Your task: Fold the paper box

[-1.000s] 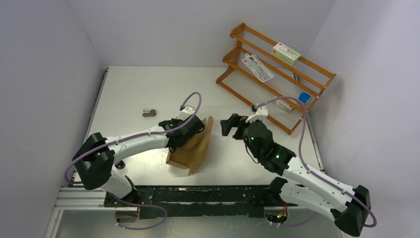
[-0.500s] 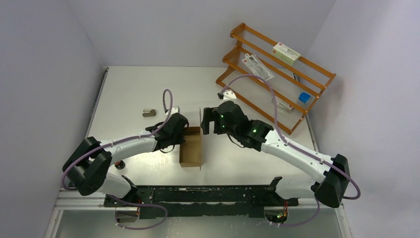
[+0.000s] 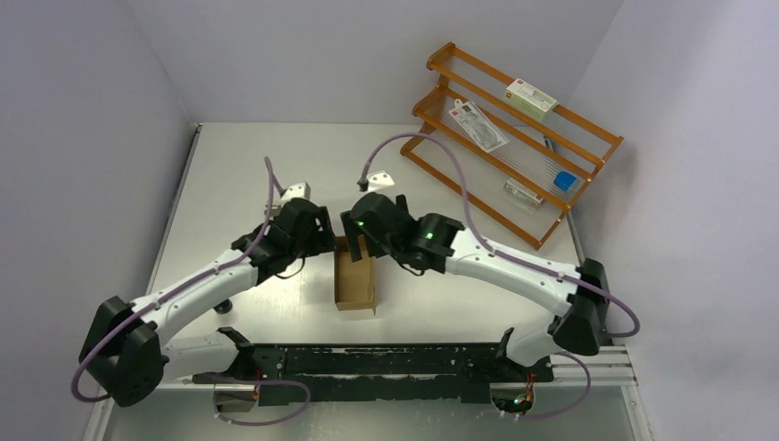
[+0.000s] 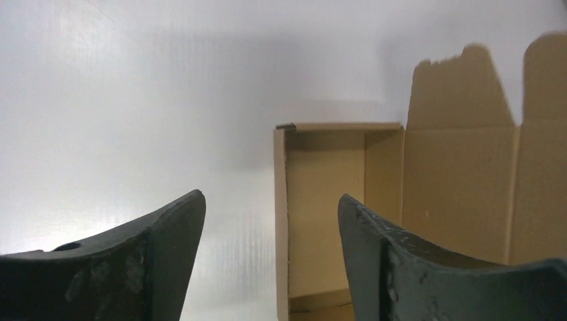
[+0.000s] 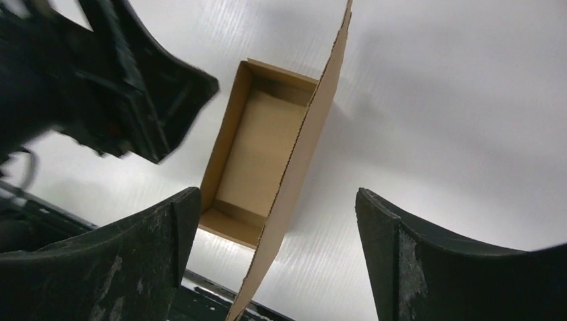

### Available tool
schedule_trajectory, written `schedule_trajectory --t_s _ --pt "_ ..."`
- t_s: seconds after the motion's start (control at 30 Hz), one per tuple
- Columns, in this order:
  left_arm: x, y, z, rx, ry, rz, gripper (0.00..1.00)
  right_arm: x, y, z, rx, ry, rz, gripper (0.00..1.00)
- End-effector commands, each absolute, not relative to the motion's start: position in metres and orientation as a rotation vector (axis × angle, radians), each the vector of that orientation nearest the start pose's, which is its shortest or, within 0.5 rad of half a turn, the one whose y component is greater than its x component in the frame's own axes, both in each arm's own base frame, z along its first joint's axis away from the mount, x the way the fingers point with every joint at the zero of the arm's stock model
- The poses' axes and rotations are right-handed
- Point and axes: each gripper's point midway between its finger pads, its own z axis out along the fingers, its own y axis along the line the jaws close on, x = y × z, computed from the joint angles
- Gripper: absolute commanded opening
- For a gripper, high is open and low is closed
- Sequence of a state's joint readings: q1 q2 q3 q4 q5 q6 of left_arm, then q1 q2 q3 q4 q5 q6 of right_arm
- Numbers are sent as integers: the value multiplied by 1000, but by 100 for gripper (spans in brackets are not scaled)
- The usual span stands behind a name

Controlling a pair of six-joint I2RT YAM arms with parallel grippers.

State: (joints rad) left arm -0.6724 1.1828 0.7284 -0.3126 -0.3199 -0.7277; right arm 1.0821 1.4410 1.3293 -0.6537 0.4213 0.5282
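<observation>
I read the top view from left to right. The left arm reaches from its base at the near left corner, up and inward across the desk [image 3: 230,156]. Its left pincer [image 3: 319,241] sits just left of the far end of the paper box [image 3: 355,283]. In the left wrist view, the left pincer [image 4: 271,200] has its jaws spread wide and nothing is between them. The paper box [image 4: 325,200] lies beyond the fingertips.

The paper box rests on the desk near the middle of the near edge, between the two arms, with its long axis running away from the bases. It is formed into an open-topped tray. A lid panel with shaped flaps stands up from one long side.

The right pincer [image 3: 355,241] hangs over the far end of the tray. In the right wrist view, the right pincer [image 5: 277,194] also has its jaws wide apart. The upright lid edge of the paper box [image 5: 257,150] lies in the gap and touches neither finger.

At the far right of the desk, an orange wooden rack [image 3: 588,129] leans against the wall. It holds small white packages [image 3: 531,96].
</observation>
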Motion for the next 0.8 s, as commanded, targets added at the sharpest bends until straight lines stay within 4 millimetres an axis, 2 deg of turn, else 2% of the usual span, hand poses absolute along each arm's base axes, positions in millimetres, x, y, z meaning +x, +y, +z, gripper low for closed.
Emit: schedule_trajectory --t_s 0.0,0.23,0.33,0.4,0.53,0.6,0.77 --pt "276 -154 142 -153 2298 -308 81 232 306 205 -430 2269 158 87" --pt "290 -102 192 -86 2236 -199 91 238 310 186 -493 2297 20 57" --pt "294 -82 201 -41 2199 -110 90 238 312 179 -548 2309 -22 40" --pt "293 -72 199 -18 2167 -63 90 240 311 178 -592 2304 -61 28" --pt "286 -68 206 -4 2120 -74 90 248 319 182 -811 2236 -82 5" --pt "283 -59 210 -39 2097 -44 92 255 323 185 -928 2176 -98 0" --pt "278 -47 223 -100 2037 -15 92 269 339 187 -1216 2041 -20 0"
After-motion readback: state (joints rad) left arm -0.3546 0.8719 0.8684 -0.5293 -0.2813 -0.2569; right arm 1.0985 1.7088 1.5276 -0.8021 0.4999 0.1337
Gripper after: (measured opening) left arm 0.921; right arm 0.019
